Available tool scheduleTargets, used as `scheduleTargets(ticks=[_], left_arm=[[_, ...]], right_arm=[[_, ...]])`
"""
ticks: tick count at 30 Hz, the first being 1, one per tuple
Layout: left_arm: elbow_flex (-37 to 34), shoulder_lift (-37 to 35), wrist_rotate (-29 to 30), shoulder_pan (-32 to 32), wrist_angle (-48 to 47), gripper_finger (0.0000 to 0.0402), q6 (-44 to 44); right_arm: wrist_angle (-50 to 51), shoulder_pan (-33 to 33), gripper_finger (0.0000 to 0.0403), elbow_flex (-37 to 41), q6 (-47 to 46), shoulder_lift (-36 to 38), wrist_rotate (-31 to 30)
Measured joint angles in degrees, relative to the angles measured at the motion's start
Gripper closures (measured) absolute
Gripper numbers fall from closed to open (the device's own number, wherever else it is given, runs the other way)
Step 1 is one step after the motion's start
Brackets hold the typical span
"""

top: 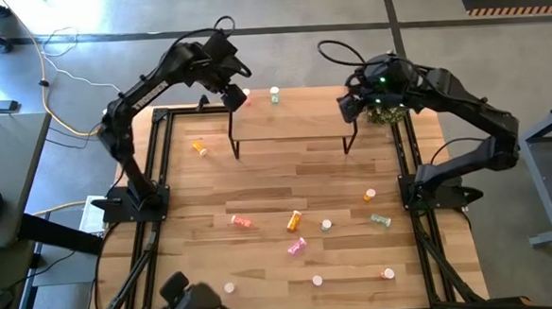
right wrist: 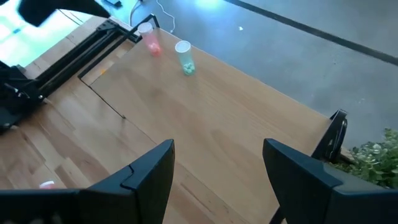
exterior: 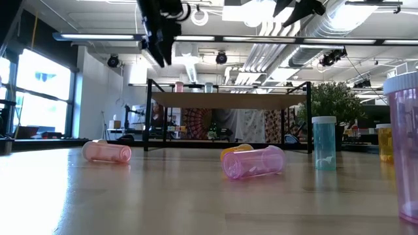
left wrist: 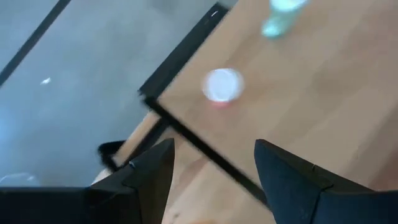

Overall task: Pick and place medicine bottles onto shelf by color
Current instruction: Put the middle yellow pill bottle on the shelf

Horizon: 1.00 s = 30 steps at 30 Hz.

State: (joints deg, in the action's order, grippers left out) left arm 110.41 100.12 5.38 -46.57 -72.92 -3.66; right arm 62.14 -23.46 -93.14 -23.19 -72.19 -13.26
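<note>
A wooden worktop (top: 259,184) seen from above, with a small raised shelf (top: 302,115) at its far edge. Two bottles already stand upright near the shelf's left end: a red bottle (top: 246,96) and, beside it, a green bottle (top: 275,95). The left hand (top: 232,92) hovers just above the red one, fingers apart and holding nothing; its wrist view looks straight down on that bottle's white cap (left wrist: 222,84). The right hand (top: 351,106) hangs over the shelf's right end, near a plant (top: 387,114), fingers wide and empty.

About ten more bottles lie or stand scattered on the near half of the worktop, among them an orange bottle (top: 296,220) and a pink bottle (top: 296,248).

The red bottle looks just set down. To finish well, the left hand should lift straight up, keeping both fingers clear of the cap so the bottle does not tip, then head for another red one.
</note>
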Motion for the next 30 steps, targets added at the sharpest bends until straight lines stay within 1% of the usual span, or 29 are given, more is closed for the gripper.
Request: scheduleTargets(ticks=[2,5,10,14,21,23,27,30], left_arm=[[-1.2,-2.1,-0.7,1.9,1.7,0.0188,2.2],[-5.2,-6.1,-0.9,5.0,6.0,0.0188,5.0],[-14.3,-13.0,-1.0,11.5,13.4,0.0188,10.8],[-20.6,-17.4,-0.9,15.8,18.0,0.0188,16.8],[-30.7,-22.3,1.0,22.9,26.7,0.0188,24.1],[-33.1,-22.9,1.3,24.7,30.1,0.0188,25.4],[-36.3,-23.3,1.5,28.3,34.4,0.0188,26.0],[-37.1,-23.3,1.9,30.8,34.8,0.0188,25.7]], right_arm=[[1.3,0.0,0.0166,0.0,1.2,1.0,0.0],[4.9,0.0,0.0166,0.9,2.3,2.5,0.1],[5.8,0.5,0.0166,10.0,0.5,8.5,3.6],[5.1,1.6,0.0166,16.5,-3.9,14.7,5.6],[4.5,5.2,0.0166,24.0,-15.2,23.3,6.6],[4.7,6.4,0.0166,25.8,-18.6,24.8,7.7],[5.4,9.9,0.0166,28.8,-25.3,26.6,7.9],[6.1,13.1,0.0166,31.1,-30.4,27.0,7.7]])
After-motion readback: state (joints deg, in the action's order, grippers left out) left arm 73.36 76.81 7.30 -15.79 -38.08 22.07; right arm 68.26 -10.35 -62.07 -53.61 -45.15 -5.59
